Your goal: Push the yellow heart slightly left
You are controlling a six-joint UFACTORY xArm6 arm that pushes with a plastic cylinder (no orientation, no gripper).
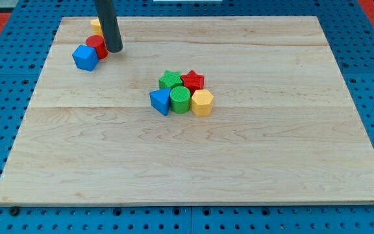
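The yellow heart [95, 26] lies near the board's top left corner, mostly hidden behind my dark rod. My tip [114, 49] rests on the board just right of a red cylinder [97, 47], below and to the right of the yellow heart. A blue cube [85, 58] sits touching the red cylinder at its lower left.
In the middle of the wooden board [193, 162] is a cluster: a green star [170, 80], a red star [192, 80], a blue triangle [161, 101], a green cylinder [180, 100] and a yellow hexagon [202, 103]. Blue pegboard surrounds the board.
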